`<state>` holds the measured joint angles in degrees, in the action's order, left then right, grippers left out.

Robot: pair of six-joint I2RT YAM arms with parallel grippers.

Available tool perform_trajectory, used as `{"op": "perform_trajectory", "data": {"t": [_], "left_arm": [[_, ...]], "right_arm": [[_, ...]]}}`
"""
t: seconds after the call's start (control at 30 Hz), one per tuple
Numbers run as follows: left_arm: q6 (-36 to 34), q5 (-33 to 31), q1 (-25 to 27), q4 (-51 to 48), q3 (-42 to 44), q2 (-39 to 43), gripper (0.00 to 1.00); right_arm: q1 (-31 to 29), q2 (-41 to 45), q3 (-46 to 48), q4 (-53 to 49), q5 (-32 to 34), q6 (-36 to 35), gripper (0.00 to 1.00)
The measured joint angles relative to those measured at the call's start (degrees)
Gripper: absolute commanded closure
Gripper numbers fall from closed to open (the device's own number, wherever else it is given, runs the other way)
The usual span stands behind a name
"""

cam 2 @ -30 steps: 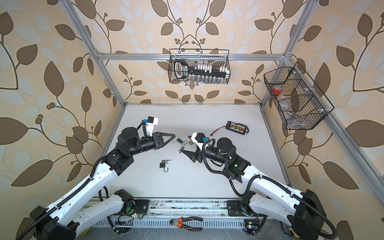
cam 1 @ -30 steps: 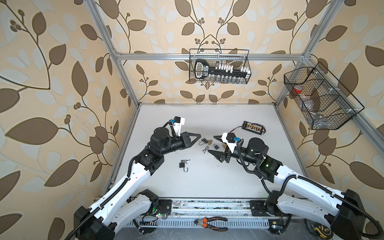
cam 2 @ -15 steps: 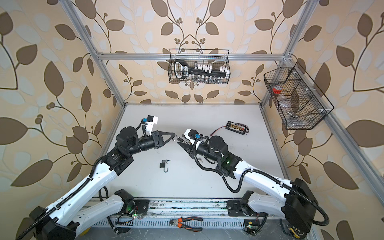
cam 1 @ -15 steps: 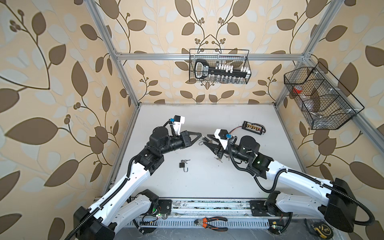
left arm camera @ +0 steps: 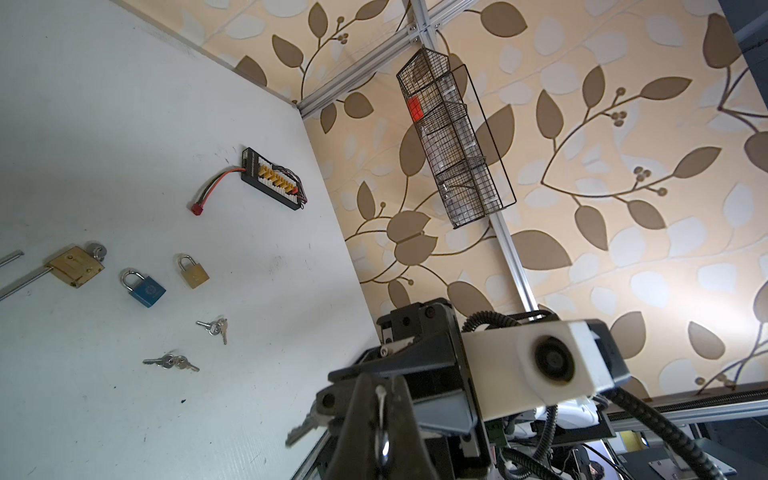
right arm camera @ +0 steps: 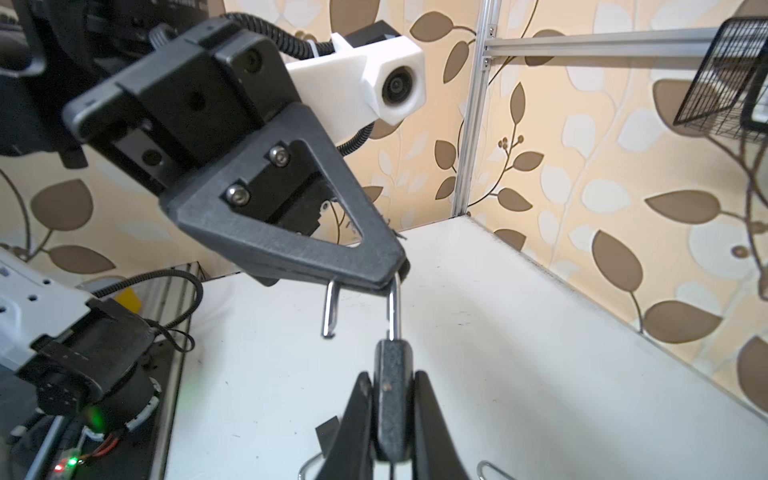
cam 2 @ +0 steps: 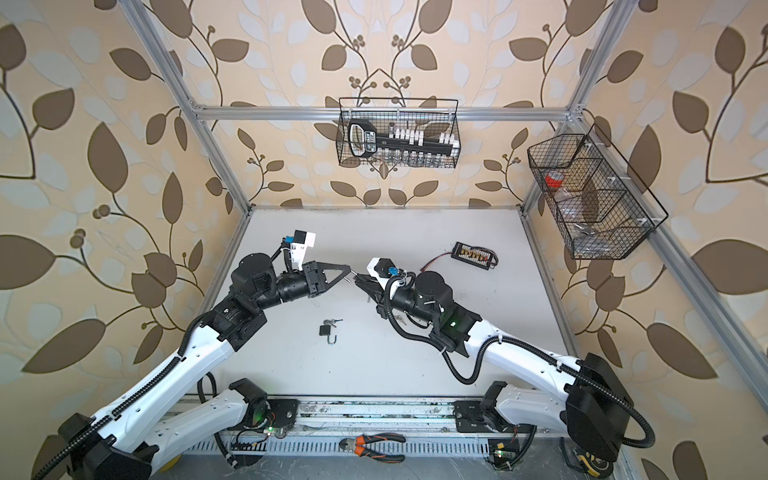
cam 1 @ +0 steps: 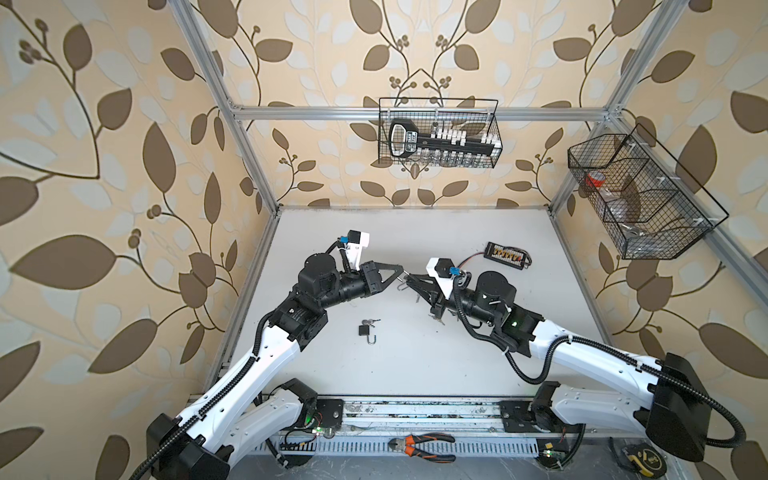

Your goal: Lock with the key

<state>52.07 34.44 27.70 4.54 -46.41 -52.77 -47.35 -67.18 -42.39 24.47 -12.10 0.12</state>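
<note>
We noted that the left gripper hid the top of the padlock shackle, and that a key appeared blurred in the left wrist view, its head concealed.

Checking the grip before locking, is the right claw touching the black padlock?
Touching. The right wrist view shows the right claw shut on the black padlock, with the lock's body pinched between the jaws.

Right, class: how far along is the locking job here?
Done: the black padlock is off the table, the left gripper shut on its shackle. In hand: the right gripper is shut on its body. To do: the shackle is open, its free end clear of the body, so it needs pushing in and the key turning; whether that key sits in the lock is unclear.
</note>
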Motion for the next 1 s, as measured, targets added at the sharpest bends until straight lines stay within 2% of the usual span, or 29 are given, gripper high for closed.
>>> {"op": "perform_trajectory", "data": {"t": [0.13,0.3,0.57,0.77,1.0], "left_arm": [[-2.6,0.0,0.0,-0.6,-0.1,1.0,1.0],[-7.7,1.7,0.0,-1.7,-3.3,1.3,1.0],[-14.1,11.2,0.1,-1.5,-10.8,0.3,1.0],[-16.0,16.8,0.1,0.0,-12.1,0.3,1.0],[-16.3,19.1,0.5,1.3,-12.3,-0.3,1.0]], "right_arm": [[0.5,0.1,-0.8,-0.7,-3.0,4.3,1.0],[3.8,0.1,-2.6,0.7,-14.0,12.4,1.0],[6.5,0.5,-4.8,10.7,-29.5,27.5,1.0],[6.5,0.8,-4.9,15.7,-35.1,36.3,1.0],[6.3,1.0,-4.9,17.5,-37.5,41.6,1.0]]}}
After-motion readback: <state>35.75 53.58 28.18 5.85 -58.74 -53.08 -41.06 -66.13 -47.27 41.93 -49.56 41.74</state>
